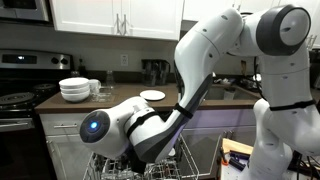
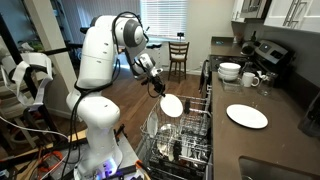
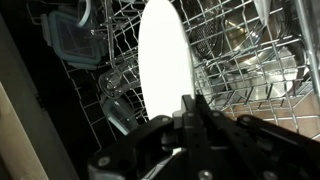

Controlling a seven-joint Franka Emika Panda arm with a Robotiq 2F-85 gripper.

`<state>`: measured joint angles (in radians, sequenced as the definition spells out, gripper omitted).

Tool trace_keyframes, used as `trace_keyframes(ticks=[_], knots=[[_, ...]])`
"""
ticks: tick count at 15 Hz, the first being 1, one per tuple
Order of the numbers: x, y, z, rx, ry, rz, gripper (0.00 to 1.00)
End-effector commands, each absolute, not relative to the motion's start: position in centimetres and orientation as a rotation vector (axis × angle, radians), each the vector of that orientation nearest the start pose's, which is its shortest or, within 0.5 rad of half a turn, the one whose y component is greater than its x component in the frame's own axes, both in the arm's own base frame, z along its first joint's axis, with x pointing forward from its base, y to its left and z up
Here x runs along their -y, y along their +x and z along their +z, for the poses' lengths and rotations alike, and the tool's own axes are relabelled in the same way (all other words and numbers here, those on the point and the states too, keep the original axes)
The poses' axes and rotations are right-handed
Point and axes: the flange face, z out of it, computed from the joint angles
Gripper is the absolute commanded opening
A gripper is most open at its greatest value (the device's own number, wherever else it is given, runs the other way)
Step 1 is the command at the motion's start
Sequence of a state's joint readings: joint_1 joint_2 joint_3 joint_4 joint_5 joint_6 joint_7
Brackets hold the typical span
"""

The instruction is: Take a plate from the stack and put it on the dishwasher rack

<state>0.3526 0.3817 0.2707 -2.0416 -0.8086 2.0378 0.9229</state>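
My gripper (image 3: 190, 108) is shut on the rim of a white plate (image 3: 163, 55) and holds it edge-on over the dishwasher rack (image 3: 250, 70). In an exterior view the held plate (image 2: 172, 105) hangs at the gripper (image 2: 160, 92) just above the rack's (image 2: 195, 125) far side. The stack of flat white plates (image 2: 247, 116) lies on the dark counter; it also shows in an exterior view (image 1: 153, 96). There the arm hides the gripper, and the rack (image 1: 110, 165) shows below it.
A pile of deep white bowls (image 1: 75, 89) and mugs (image 2: 250, 79) stand on the counter near the stove (image 1: 15, 100). Containers and glassware sit in the rack (image 3: 75, 40). A wooden chair (image 2: 178, 55) stands at the far end of the room.
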Motion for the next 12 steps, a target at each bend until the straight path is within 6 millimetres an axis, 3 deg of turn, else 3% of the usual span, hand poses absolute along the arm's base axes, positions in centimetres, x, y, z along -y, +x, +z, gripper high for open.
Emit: trace_keyframes(ticks=[1, 3, 4, 7, 12], knots=[[-26.6, 44.9, 26.2, -0.386, 2.573, 0.180, 0.02], [-25.6, 43.9, 26.3, -0.386, 2.593, 0.190, 0.02], [-27.2, 45.4, 24.7, -0.356, 2.572, 0.182, 0.05], [-26.1, 44.1, 25.1, -0.362, 2.575, 0.189, 0.05], [-26.1, 44.1, 25.2, -0.362, 2.574, 0.192, 0.02]])
